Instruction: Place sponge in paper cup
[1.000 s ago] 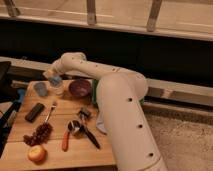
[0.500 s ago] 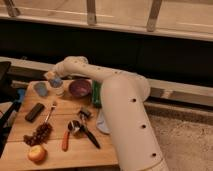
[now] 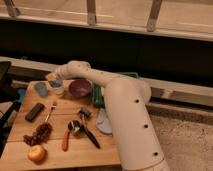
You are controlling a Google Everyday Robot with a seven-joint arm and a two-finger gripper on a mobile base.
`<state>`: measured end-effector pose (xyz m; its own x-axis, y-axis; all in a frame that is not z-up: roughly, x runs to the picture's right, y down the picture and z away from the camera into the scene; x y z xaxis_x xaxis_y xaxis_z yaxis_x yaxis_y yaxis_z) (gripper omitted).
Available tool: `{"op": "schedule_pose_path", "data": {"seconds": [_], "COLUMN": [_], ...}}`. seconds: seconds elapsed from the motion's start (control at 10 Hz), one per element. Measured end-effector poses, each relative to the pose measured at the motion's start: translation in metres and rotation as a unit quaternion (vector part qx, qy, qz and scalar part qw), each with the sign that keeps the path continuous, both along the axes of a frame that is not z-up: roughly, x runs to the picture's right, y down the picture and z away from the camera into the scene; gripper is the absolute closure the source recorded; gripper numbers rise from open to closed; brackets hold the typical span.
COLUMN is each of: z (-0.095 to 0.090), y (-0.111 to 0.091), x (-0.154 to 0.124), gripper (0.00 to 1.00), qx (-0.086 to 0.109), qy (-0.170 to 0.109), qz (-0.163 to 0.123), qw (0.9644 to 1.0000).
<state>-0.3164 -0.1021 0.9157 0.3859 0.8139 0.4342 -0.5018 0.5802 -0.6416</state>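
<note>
gripper [image 3: 54,80] sits right over the paper cup [image 3: 58,88] at the table's [image 3: 100,150] far left, blue sponge [image 3: 57,83] showing at the cup's mouth. can't tell if the jaws have let go. only the release and retreat look left.

1. The pincer [image 3: 54,80] hangs over the paper cup [image 3: 58,88] at the desk's [image 3: 55,150] eleven o'clock corner, blocking access from above.
2. The purple bowl [image 3: 79,88] stands just beside the cup at three o'clock; a blue-grey lump [image 3: 41,89] lies at nine.
3. At six o'clock, bare wood lies between cup and fork [image 3: 50,112].
</note>
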Motion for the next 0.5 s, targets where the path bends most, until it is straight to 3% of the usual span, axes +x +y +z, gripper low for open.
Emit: {"op": "schedule_pose_path", "data": {"seconds": [0.5], "z": [0.0018], "y": [0.0073], "x": [-0.0016], "gripper": [0.34], "qx": [-0.006], "qy": [-0.006], "qz": [0.002], "qw": [1.0000]}}
